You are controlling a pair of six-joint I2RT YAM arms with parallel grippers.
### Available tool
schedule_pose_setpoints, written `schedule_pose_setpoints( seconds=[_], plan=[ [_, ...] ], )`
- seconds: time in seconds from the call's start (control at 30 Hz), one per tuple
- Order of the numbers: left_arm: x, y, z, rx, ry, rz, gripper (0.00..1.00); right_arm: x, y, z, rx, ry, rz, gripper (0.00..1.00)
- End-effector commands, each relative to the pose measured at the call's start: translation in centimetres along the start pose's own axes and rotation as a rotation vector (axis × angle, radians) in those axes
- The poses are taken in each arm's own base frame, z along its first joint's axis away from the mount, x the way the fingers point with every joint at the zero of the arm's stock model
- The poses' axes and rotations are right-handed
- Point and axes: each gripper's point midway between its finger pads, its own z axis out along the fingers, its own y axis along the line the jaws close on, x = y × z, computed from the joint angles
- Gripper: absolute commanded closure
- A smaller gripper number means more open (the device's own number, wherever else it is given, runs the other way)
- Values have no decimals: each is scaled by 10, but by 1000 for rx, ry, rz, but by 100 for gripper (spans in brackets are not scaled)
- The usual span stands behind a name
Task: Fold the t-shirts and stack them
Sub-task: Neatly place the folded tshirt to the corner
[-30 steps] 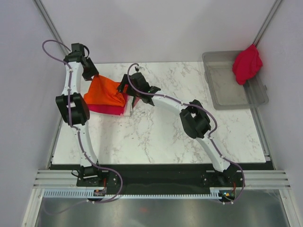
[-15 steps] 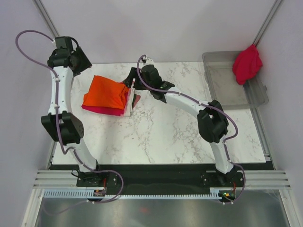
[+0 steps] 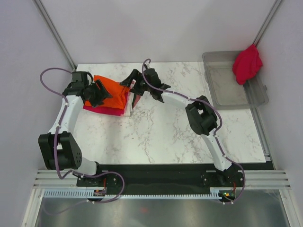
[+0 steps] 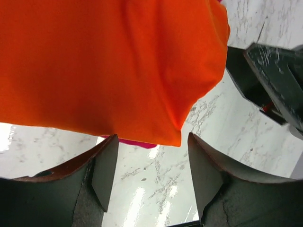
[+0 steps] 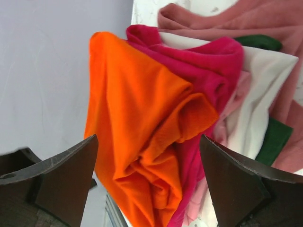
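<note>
- Left gripper (image 3: 100, 93): over the left end of the stack, jaws parted, nothing between them; in its wrist view the near hem of the orange cloth lies just past the fingertips, not gripped
- Orange shirt (image 3: 113, 91): folded, top layer of the stack at the table's far left; long axis runs left to right, on the line between the two grippers; right end bunched and rumpled in the right wrist view
- Stack below: crimson shirts (image 5: 203, 59) directly under the orange, then pale pink (image 5: 232, 116), with white (image 5: 265, 80) and green (image 5: 277, 139) cloth lower down; edges uneven at the right end
- Right gripper (image 3: 132, 90): just beside the stack's right end, jaws spread wide, holding nothing; the rumpled orange end faces straight into the gap
- Table (image 3: 165, 132): marble top, bearing the stack
- Bin (image 3: 222, 97): clear grey, at the far right, well apart from the stack
- Crimson shirt (image 3: 247, 64): draped over the bin's far rim, unfolded; judged the next item, and the right arm is the nearer one to fetch it
</note>
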Motion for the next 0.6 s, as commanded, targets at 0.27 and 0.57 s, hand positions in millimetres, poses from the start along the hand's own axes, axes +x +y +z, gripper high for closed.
schedule_pose_setpoints(
  seconds=[0.27,0.57],
  plan=[
    [6,-17,16,156,-38,-70,34,-3,31,5,-187,19,165,7],
    [4,10,25,46,-69,-169,34,14,20,7,-165,50,211,10]
  ],
)
